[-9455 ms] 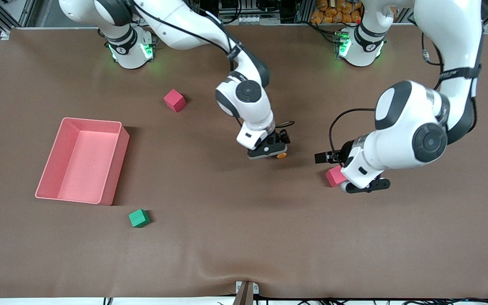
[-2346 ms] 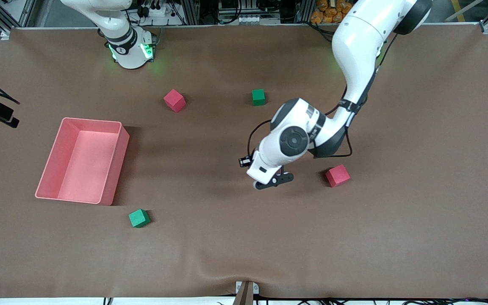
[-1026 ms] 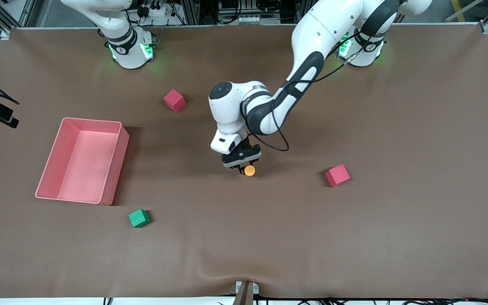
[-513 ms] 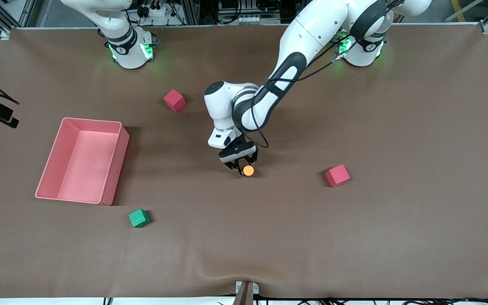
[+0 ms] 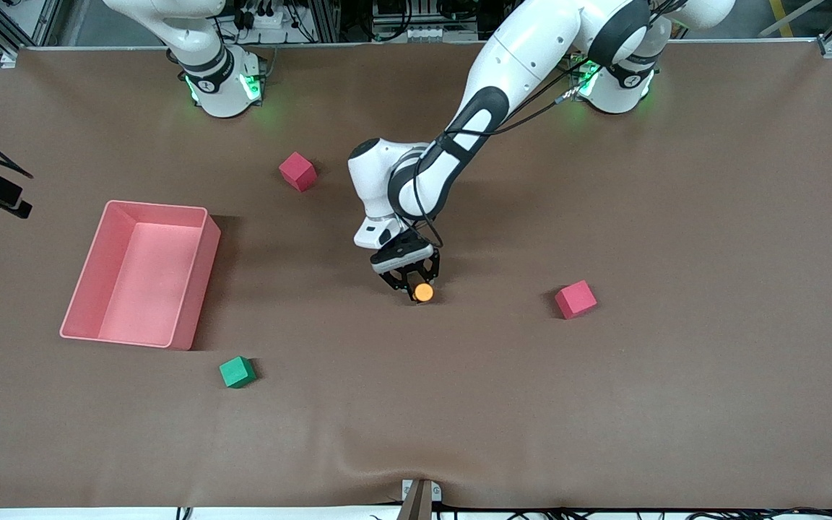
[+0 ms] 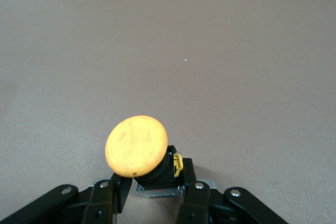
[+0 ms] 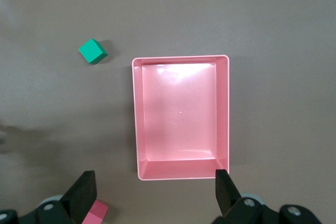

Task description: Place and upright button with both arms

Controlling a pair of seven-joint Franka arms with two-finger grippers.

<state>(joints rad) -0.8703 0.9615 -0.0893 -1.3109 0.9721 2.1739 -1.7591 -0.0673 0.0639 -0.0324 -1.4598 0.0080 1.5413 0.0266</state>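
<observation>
The button (image 5: 423, 292) has a round orange cap on a dark body and sits at the table's middle with its cap facing up. My left gripper (image 5: 414, 286) is low over the table, reaching in from the robots' side, and is opening around the button's black body. In the left wrist view the button (image 6: 137, 145) leans toward the camera and both fingers (image 6: 111, 192) are at the body's sides. My right gripper (image 7: 153, 199) is open and empty, high above the pink bin (image 7: 181, 59). It is at the left edge of the front view.
The pink bin (image 5: 192, 282) stands toward the right arm's end. A red cube (image 5: 297, 171) lies near the robots. Another red cube (image 5: 575, 299) lies beside the button toward the left arm's end. A green cube (image 5: 237, 372) lies nearer the camera than the bin.
The right arm has left the table's middle and the left arm has taken hold of the button and is now letting it go. In the last second the left wrist turned slightly while the button stayed in place.
</observation>
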